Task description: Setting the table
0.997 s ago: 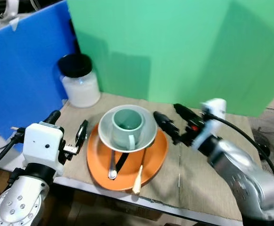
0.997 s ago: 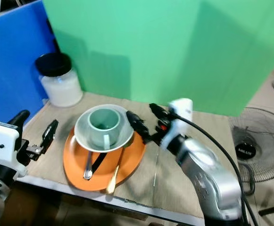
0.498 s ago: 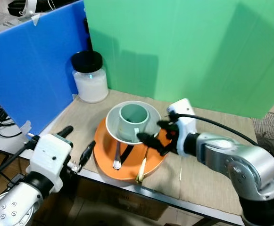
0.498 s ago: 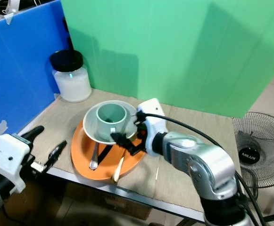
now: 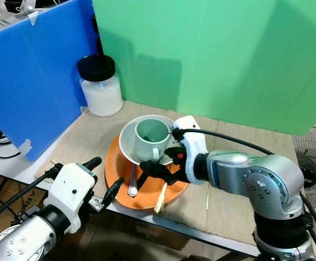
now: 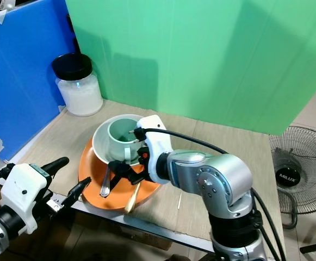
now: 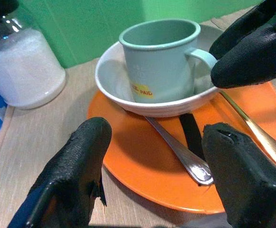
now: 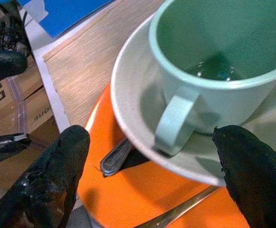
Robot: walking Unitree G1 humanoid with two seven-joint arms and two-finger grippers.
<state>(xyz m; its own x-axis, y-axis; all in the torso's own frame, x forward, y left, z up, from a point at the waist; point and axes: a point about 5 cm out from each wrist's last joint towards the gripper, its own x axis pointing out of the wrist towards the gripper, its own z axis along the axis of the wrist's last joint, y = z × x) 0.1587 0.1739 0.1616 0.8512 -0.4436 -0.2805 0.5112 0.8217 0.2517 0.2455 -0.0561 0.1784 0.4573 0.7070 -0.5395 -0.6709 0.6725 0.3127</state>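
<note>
Right gripper (image 8: 161,156) spreading wide around the mug (image 5: 149,139) handle, gripping nothing, left gripper (image 7: 161,183) gaping at the desk's (image 5: 239,217) front edge.

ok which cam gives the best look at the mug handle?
Right wrist view: the mug handle sits close up and near centre, its full loop visible against the mug, between the open right gripper fingers. The left wrist view shows it partly behind a black fingertip. In the eye views it is small.
</note>
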